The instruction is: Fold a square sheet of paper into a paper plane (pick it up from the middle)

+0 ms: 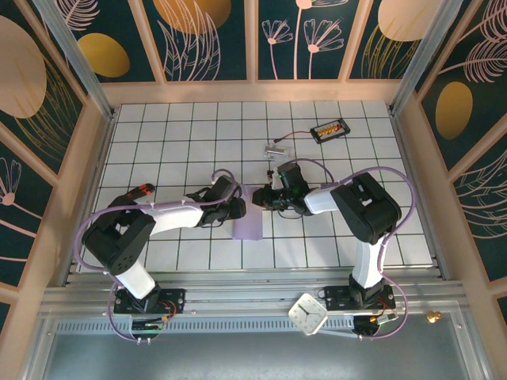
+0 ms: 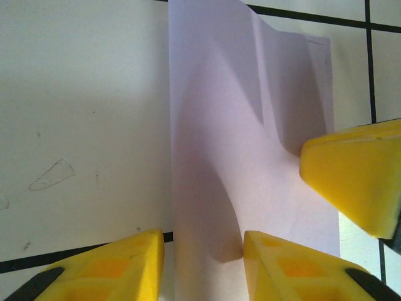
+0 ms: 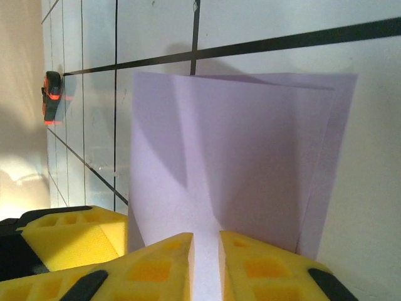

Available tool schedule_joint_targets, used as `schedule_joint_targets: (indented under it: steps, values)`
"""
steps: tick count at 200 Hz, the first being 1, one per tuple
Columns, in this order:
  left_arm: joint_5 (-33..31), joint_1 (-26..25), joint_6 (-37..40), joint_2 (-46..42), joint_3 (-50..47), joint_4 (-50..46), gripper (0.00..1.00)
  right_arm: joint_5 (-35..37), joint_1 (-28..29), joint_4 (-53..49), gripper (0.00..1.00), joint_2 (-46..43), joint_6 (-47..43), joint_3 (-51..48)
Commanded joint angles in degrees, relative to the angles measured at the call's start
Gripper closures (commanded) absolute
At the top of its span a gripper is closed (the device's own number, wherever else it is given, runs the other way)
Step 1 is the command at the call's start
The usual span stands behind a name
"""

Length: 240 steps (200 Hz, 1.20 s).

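Sheet of paper (image 1: 248,226) lies doubled over near the middle of the table (image 1: 158,150), a shade toward 6 o'clock, one layer bowed upward. Right gripper (image 3: 205,254), at the sheet's 1 o'clock corner, stands over the paper with the fingers slightly apart. Left gripper (image 2: 203,266), at 11 o'clock, stands part spread astride the raised fold and is not clamped. Recommended: match the edges first, close the right pinch firmly, then flatten the crease squarely — any skew will spoil the wings.
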Motion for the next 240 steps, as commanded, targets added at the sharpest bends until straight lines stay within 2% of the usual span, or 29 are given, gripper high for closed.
schedule_joint_targets:
  steps: [1,52,154,240]
  values:
    - [1.04,0.01,0.62,1.14,0.3,0.43,0.62,-0.14,-1.29,-1.83,0.79,-3.83,-1.4,0.35]
    - [0.49,0.06,0.19,1.68,0.29,0.57,0.61,1.58,-2.17,-4.64,0.76,-7.12,-3.35,-1.5]
    - [-2.24,-0.01,-5.01,1.94,-0.71,3.4,0.59,4.55,-2.11,-6.18,0.77,-6.71,-3.64,-3.39]
    - [-0.64,-0.01,0.31,2.32,0.6,0.45,0.6,6.94,-4.03,-11.01,0.78,-9.3,-6.97,-2.77]
